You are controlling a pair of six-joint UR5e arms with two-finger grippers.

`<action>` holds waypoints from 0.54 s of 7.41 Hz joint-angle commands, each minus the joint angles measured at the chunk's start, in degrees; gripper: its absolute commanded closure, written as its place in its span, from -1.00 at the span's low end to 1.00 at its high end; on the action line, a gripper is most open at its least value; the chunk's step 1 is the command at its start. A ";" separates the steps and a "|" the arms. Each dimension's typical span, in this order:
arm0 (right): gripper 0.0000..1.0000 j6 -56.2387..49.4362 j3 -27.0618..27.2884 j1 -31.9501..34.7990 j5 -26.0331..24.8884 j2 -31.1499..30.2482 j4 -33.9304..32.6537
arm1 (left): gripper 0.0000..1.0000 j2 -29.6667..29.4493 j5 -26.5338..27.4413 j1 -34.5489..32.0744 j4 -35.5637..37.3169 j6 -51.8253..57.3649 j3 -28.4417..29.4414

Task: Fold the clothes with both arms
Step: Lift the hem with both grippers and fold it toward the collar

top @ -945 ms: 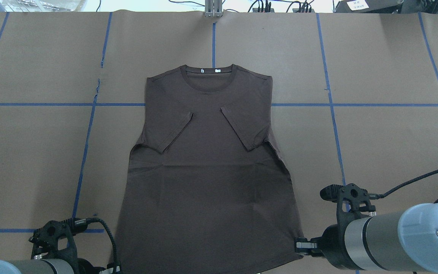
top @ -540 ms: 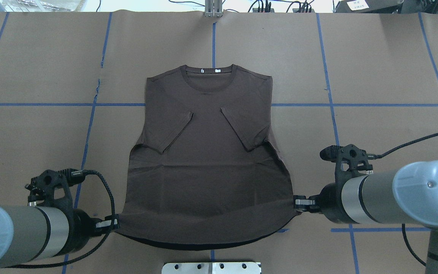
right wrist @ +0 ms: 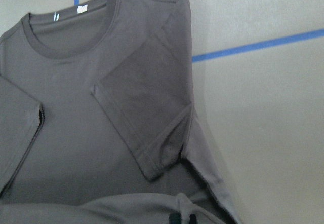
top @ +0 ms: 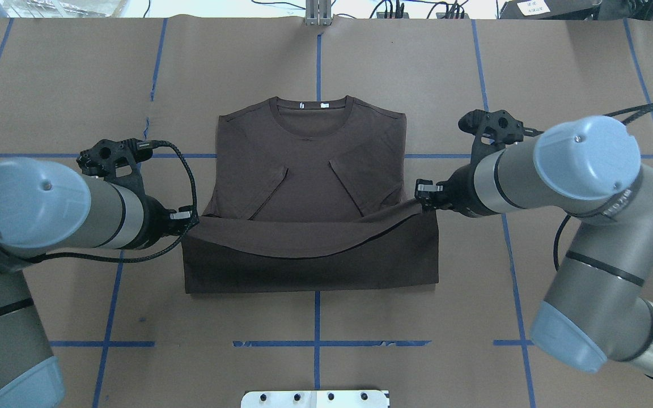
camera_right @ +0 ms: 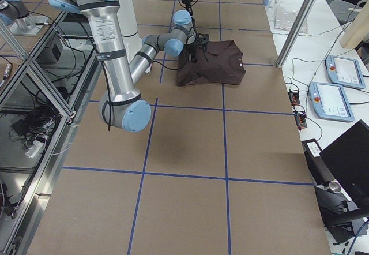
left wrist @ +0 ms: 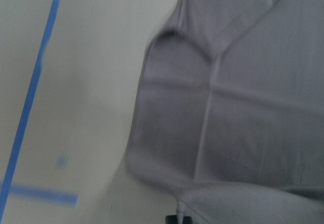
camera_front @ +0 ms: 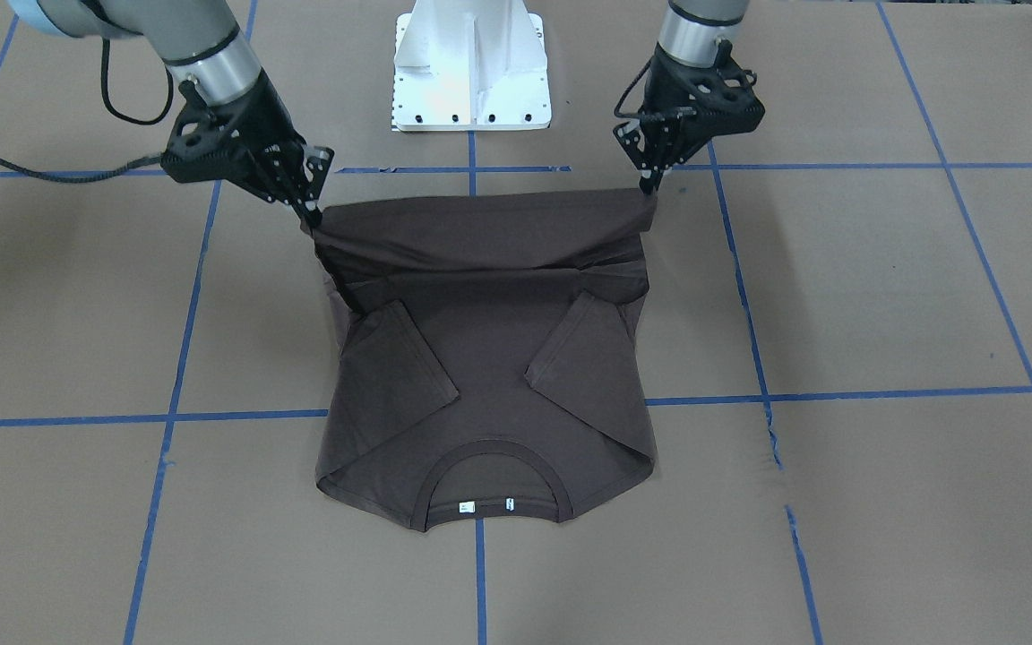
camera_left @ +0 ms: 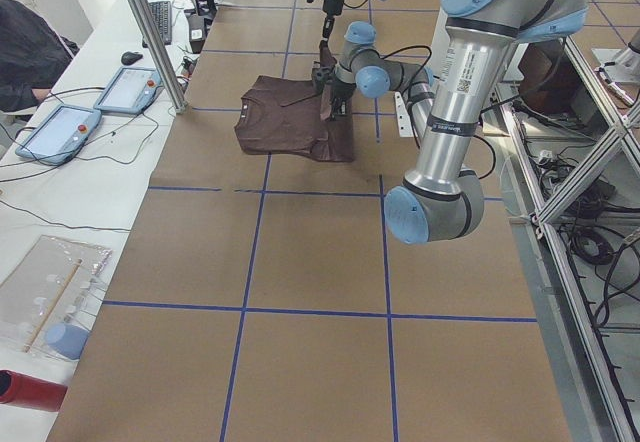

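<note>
Lying mid-frame in the overhead view, the shirt (top: pixel 309 170) is dark brown, soft matte knit. Its ribbed round collar (top: pixel 312 135) is toward the top edge with two tiny white tags (top: pixel 323 105), and the short sleeves (top: pixel 258 195) are folded inward over the chest. The hem (top: pixel 304 238) is raised and doubled back, sagging in a shallow curve. The left gripper (top: pixel 192 218) pinches its left corner and the right gripper (top: pixel 420 195) its right corner, fingers pressed together on the cloth. Beneath is a brown paper table (top: pixel 559 68) with blue tape (top: pixel 318 68).
</note>
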 commanded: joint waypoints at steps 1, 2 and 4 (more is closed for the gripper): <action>1.00 -4.80 -10.32 5.31 0.49 5.85 0.02 | 1.00 -4.86 -0.02 -5.55 -0.41 4.13 8.49; 1.00 -5.62 -13.92 6.64 0.49 7.86 0.02 | 1.00 -5.75 -0.11 -7.40 -2.58 4.33 11.75; 1.00 -5.63 -22.87 8.49 0.49 13.83 0.89 | 1.00 -6.89 -0.11 -10.21 -7.07 4.42 17.73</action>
